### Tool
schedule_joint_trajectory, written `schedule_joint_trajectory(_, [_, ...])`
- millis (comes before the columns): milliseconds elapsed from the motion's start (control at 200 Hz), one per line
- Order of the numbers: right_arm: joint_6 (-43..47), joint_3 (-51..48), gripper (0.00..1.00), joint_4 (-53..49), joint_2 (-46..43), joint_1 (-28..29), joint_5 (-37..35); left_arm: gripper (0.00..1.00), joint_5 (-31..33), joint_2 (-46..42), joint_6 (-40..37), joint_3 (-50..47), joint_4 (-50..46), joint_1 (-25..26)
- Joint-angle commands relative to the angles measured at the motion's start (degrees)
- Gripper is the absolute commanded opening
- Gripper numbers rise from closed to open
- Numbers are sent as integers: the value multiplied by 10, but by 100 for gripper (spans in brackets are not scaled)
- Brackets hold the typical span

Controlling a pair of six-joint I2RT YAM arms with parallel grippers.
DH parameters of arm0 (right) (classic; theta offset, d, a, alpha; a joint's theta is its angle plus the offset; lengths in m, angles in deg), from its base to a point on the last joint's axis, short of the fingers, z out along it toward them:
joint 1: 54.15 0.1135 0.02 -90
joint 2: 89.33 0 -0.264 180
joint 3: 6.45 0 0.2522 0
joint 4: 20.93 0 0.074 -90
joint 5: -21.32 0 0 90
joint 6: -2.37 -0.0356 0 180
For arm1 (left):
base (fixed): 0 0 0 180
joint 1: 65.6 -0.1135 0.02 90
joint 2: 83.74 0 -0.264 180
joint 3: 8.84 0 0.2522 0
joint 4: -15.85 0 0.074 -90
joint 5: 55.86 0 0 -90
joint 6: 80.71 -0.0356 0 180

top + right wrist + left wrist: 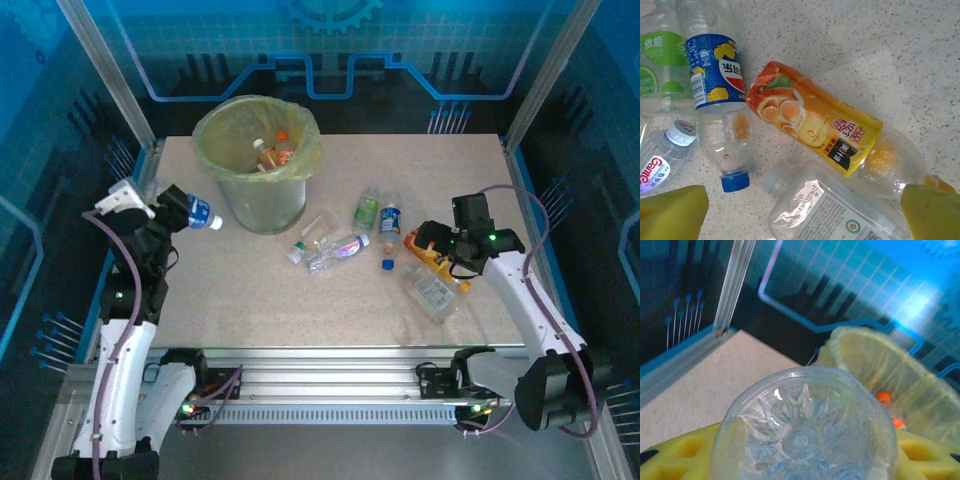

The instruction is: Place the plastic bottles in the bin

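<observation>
Nearest on the speckled beige surface [330, 310] is a flat clear plastic bottle with a white printed label [825, 212], seen between the yellow pads [671, 212] of the right jaws. Right jaws are released, spread wide, grasping nothing. An orange-labelled plastic bottle [815, 131] lies on its side just beyond those pads. To its left lie a blue-labelled, blue-capped bottle [716, 75], a green-labelled bottle [660, 62] and a white-capped clear bottle [660, 162]. Farther left, the left jaws are clenched on a clear blue-labelled bottle [198, 213]. Its ribbed base [800, 440] sits between their yellow pads [675, 455], cap toward the bin. Farthest is the round pale green bin with yellow-green liner [257, 160], near the held bottle, with orange-capped bottles inside.
</observation>
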Motion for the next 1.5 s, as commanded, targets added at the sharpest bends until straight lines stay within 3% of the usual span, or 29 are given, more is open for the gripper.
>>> schedule_joint_trajectory(0, [-8, 12, 100, 6, -9, 9, -4, 38, -10, 2, -66, 44, 36, -4])
schedule_joint_trajectory(345, [-9, 13, 100, -5, -26, 8, -7, 37, -116, 181, -87, 195, 171, 3])
schedule_joint_trajectory(500, [-9, 14, 100, -18, -39, 8, -16, 36, -142, 293, -150, 291, 178, 34])
schedule_joint_trajectory(775, [-15, 14, 100, -33, -57, 8, -25, 35, -206, 430, -227, 402, 131, 48])
schedule_joint_trajectory(1066, [-17, 14, 100, -36, -64, 8, -27, 35, -269, 511, -309, 464, 3, 49])
schedule_joint_trajectory(1496, [-19, 9, 100, -35, -65, 9, -27, 39, -254, 575, -385, 496, -117, 58])
